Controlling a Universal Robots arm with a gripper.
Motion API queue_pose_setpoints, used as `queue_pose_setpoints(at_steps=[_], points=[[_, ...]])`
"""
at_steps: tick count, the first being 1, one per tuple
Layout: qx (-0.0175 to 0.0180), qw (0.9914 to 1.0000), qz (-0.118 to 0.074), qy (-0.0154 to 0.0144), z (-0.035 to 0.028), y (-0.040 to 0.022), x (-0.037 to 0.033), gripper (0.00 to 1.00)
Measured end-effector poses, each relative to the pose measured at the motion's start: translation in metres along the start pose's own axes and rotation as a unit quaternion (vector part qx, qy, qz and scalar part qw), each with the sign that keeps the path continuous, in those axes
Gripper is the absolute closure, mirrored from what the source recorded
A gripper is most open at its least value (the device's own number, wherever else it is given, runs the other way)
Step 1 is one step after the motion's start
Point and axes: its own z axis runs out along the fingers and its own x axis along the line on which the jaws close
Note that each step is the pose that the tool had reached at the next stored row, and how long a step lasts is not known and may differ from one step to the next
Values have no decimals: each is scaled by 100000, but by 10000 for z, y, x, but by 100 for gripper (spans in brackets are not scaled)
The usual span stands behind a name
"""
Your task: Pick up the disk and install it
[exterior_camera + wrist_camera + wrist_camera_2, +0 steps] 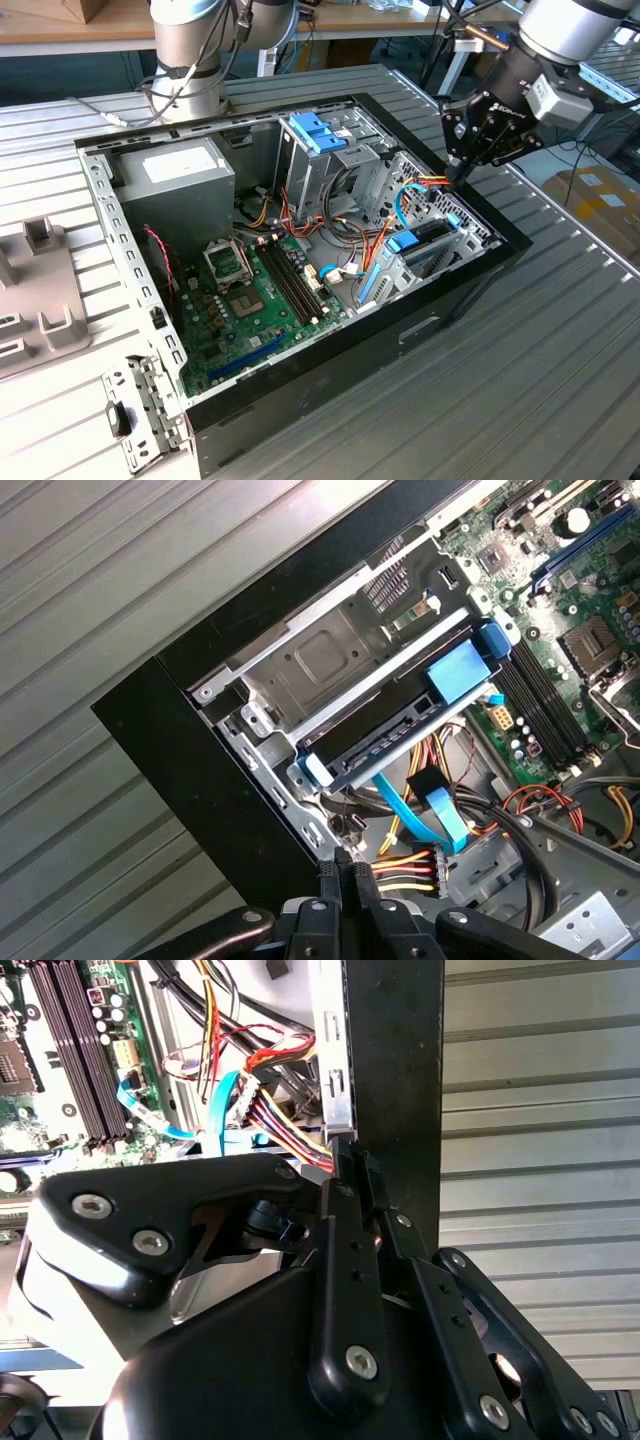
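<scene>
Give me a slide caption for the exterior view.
Robot gripper hovers at the open computer case's edge, above the blue-framed disk sitting in its bay beside the motherboard.

Work surface: ribbed grey metal table (560, 340), slats running diagonally. Wooden bench (60, 25) along 11–12 o'clock in the exterior view. Cardboard box (600, 200) off the table edge at 3 o'clock. Grey moulded fixture (35, 300) at 9 o'clock. Lighting even, bright.
</scene>
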Motion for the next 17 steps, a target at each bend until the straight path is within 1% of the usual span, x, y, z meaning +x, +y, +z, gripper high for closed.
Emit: queue_pose_setpoints(at_steps=[17], points=[[0,100000,2,1,5,52,-66,83]])
